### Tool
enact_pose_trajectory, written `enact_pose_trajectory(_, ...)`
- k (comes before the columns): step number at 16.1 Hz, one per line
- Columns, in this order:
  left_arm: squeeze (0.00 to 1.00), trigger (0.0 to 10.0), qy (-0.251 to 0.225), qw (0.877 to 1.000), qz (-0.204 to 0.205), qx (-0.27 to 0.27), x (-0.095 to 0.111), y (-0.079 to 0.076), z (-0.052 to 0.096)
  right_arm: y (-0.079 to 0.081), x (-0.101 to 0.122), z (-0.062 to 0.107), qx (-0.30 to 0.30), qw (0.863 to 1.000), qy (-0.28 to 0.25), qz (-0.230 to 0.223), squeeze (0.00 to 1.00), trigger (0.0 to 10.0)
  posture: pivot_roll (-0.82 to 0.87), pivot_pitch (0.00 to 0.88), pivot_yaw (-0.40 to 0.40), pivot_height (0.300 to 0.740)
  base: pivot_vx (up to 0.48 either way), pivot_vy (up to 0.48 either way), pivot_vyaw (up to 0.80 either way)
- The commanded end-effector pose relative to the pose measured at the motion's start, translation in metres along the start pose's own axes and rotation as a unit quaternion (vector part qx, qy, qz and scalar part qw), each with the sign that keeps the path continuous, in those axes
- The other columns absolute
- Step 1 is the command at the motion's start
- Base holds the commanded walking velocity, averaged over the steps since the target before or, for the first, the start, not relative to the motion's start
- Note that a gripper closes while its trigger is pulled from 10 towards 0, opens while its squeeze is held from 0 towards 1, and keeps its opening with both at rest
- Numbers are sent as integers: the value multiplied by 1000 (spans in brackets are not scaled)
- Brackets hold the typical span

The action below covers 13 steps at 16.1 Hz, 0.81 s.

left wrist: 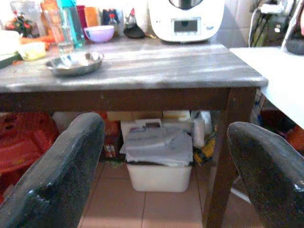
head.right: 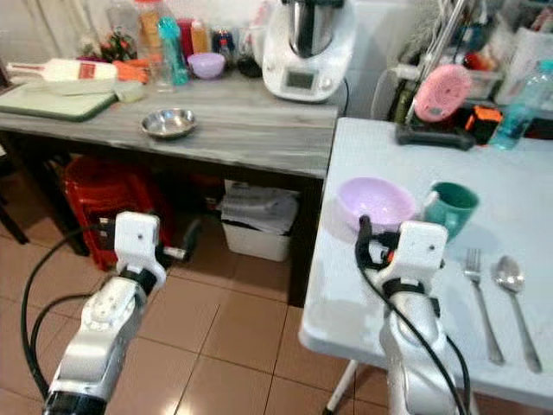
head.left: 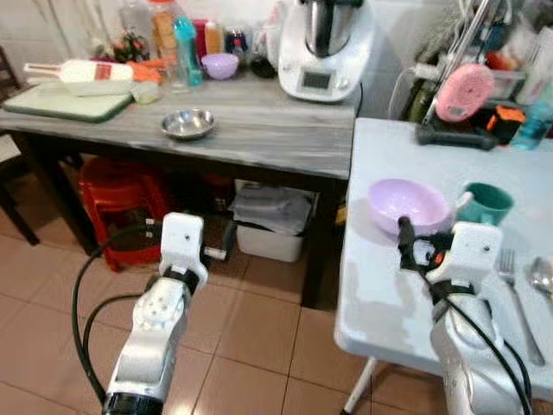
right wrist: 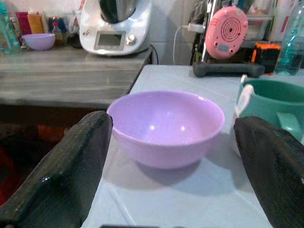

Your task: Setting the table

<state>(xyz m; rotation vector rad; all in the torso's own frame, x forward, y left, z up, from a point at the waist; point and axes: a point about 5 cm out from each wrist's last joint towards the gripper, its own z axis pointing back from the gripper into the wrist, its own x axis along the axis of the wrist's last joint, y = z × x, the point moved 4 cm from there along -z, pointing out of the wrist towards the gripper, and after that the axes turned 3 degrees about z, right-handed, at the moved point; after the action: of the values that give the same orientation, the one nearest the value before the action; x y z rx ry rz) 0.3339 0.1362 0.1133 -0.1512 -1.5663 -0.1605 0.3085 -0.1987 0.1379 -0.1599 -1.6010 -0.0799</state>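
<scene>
A lilac bowl (head.left: 408,206) stands on the pale blue table (head.left: 380,294), with a teal mug (head.left: 486,203) close to its right. A fork (head.left: 518,298) and a spoon (head.left: 543,277) lie further right. My right gripper (head.left: 423,246) hovers over the table just short of the bowl, open, its fingers (right wrist: 71,166) spread wider than the bowl (right wrist: 166,126) ahead of them. A steel bowl (head.left: 188,123) sits on the grey wooden table (head.left: 259,143), and a second lilac bowl (head.left: 219,65) is at its back. My left gripper (head.left: 223,246) is open and empty, low in front of that table.
A white kitchen machine (head.left: 324,47), bottles and a green cutting board (head.left: 65,102) crowd the wooden table. Under it are red stools (head.left: 117,203) and a white bin (head.left: 272,229). A pink round device (head.left: 464,91) stands at the back of the blue table.
</scene>
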Motion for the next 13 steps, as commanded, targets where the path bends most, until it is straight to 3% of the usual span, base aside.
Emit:
enact_pose_trajectory(1,0,10000,1,1000,1,-4,0,4,2,1,5,0,0,1000,-11,4,0,10000,-29,0,-2,740,0,0,0)
enact_pose_trajectory(5,0,10000,1,1000,9,-14,0,-1,4,-4,4,-2,-10,1000,-8,3,0,10000,-31,0,-4,740,0,0,0)
enact_pose_trajectory(9,0,10000,3,999,20,-29,-1,-3,5,-13,6,-9,-21,1000,-6,14,0,10000,-25,0,-6,740,0,0,-520)
enact_pose_trajectory(11,0,10000,10,997,41,-62,-3,-10,8,-19,9,-15,-21,999,-5,34,0,10000,-27,0,-5,740,0,0,0)
enact_pose_trajectory(12,0,10000,17,992,58,-109,-5,-22,13,-24,9,-21,-19,999,6,48,0,10000,-27,0,-5,740,0,0,0)
enact_pose_trajectory(13,0,10000,24,989,49,-138,-7,-28,17,-27,9,-25,-18,998,11,61,0,10000,-26,0,-7,740,0,0,0)
